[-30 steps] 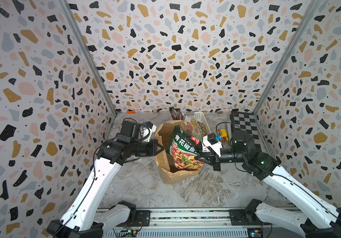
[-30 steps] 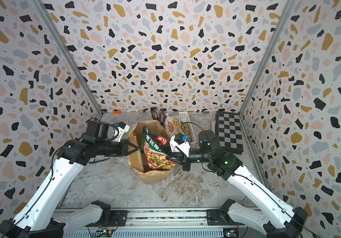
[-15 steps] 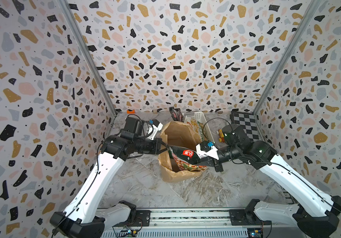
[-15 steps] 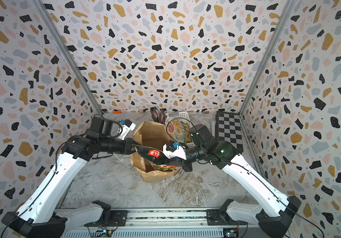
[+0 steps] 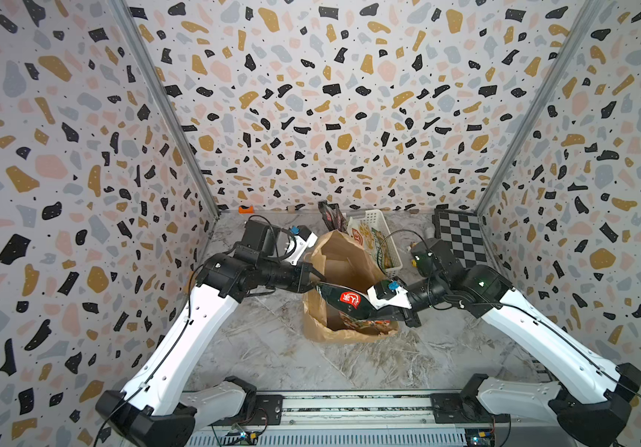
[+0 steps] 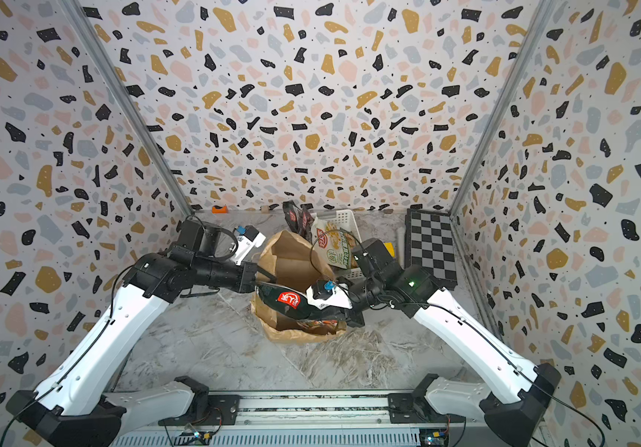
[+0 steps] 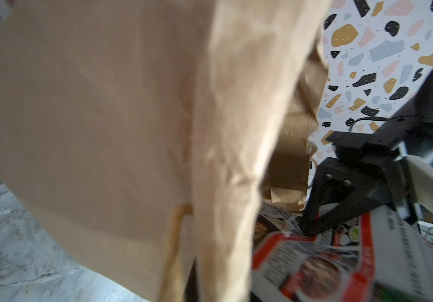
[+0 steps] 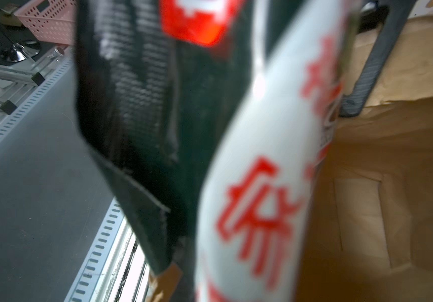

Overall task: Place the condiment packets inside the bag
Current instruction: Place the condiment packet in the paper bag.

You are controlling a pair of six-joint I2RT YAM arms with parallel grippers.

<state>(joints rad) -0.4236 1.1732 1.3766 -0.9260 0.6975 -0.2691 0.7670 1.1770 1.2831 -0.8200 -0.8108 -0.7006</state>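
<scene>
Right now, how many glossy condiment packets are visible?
4: a green packet at the brown paper bag's mouth; two black-red packets by the back wall; a cream packet in the white plastic basket. Others possibly hidden.

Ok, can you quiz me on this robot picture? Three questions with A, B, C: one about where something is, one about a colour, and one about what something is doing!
1. Where is the white basket compared with the bag?
A. In front of it
B. Behind it
C. Inside it

2. What colour is the badge on the dark packet lying across the bag's mouth?
A. Blue
B. Yellow
C. Red

3. What is the left gripper doing?
A. Pinching the bag's rim
B. Hanging open in the air
C. Holding the basket

Answers:
1 B: in a top view it sits farther back than the bag.
2 C: the badge is bright red.
3 A: it is shut on the paper rim.
</scene>
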